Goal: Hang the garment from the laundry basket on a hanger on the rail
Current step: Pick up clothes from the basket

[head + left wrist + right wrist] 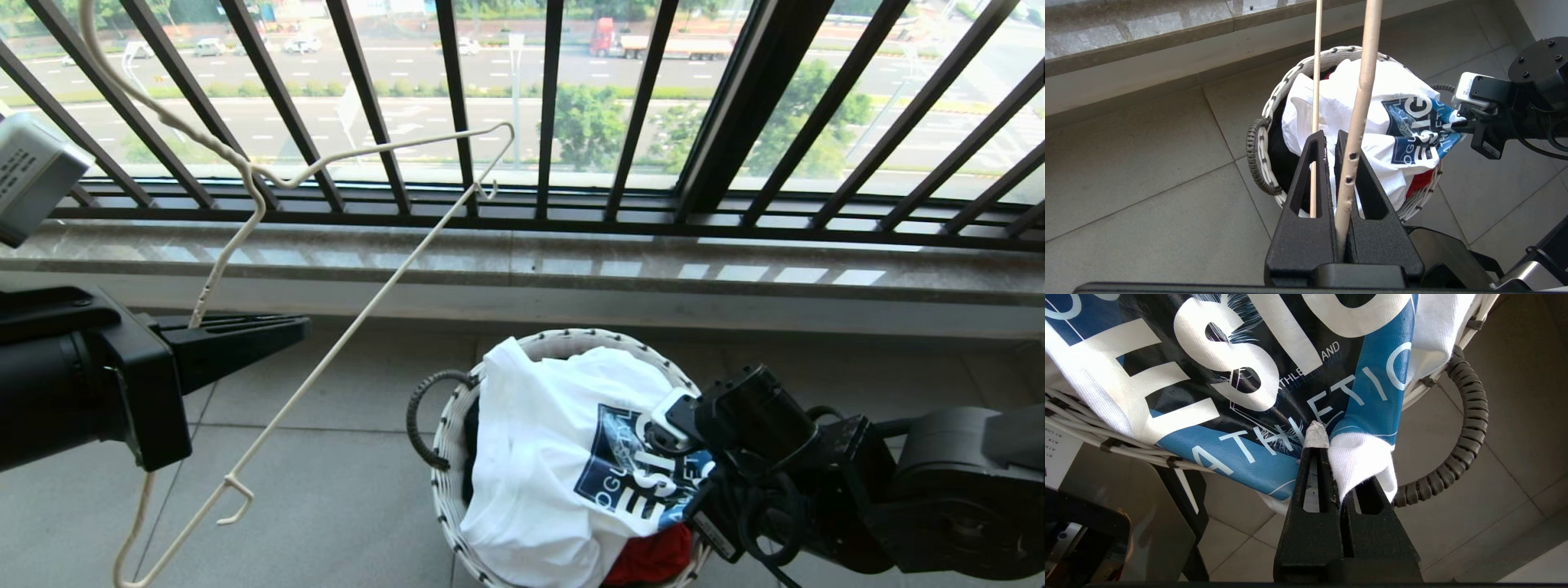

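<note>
White garment [1359, 461] clamped in right pincer [1327, 457]; left pincer [1337, 141] tight on hanger [1349, 171].

White garment [547, 457] heaped in laundry basket [445, 457] — cream hanger [343, 327] tilted.

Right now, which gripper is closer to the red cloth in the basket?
Right. The right gripper is at the laundry basket, shut on the garment just above the red cloth. The left gripper is off to the side, shut on the hanger.
</note>
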{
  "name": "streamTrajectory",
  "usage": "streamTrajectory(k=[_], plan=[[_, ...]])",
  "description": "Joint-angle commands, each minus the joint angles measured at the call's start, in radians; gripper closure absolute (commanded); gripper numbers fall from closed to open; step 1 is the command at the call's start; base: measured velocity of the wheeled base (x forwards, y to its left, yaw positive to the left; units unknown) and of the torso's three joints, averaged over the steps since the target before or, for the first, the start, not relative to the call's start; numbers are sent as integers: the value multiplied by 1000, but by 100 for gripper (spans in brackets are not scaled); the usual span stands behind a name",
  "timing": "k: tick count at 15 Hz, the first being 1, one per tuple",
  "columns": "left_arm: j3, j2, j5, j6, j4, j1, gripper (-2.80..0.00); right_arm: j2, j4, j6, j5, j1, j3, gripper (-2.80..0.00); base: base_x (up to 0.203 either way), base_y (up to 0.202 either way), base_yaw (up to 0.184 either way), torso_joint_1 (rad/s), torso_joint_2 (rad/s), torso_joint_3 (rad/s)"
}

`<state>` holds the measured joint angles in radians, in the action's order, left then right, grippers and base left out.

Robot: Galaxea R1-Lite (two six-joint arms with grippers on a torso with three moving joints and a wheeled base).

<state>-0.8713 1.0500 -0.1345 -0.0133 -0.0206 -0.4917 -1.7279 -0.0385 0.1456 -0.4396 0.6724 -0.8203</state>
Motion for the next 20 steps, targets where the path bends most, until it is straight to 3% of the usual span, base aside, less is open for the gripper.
streamTrajectory(k=[1, 3, 4, 12, 18, 19, 20], plan=[[0, -1, 1, 0, -1, 1, 0, -24, -1, 4, -2, 0, 17, 0, 0, 0, 0, 0, 0, 0], [0, -1, -1, 0, -1, 1, 0, -15, 0, 38, -2, 0, 32, 0, 0, 0, 0, 0, 0, 0], [-1, -2, 0, 0, -2, 1, 0, -7, -1, 46, -2, 1, 35, -280, 0, 0, 0, 0, 0, 0], [-2, -12, 1, 0, -2, 1, 0, 145, 4, 80, 12, 14, 14, -280, 0, 0, 0, 0, 0, 0], [-5, -21, 1, 0, -1, 1, 0, 135, 71, 85, 33, 103, -93, -280, 0, 0, 0, 0, 0, 0], [-5, -21, 3, 0, -2, 1, 0, 128, 70, 85, 29, 120, -102, 0, 0, 0, 0, 0, 0, 0], [-12, -21, 7, 0, 0, 1, 0, 117, 70, 85, 21, 131, -109, 0, 0, 0, 0, 0, 0, 0]])
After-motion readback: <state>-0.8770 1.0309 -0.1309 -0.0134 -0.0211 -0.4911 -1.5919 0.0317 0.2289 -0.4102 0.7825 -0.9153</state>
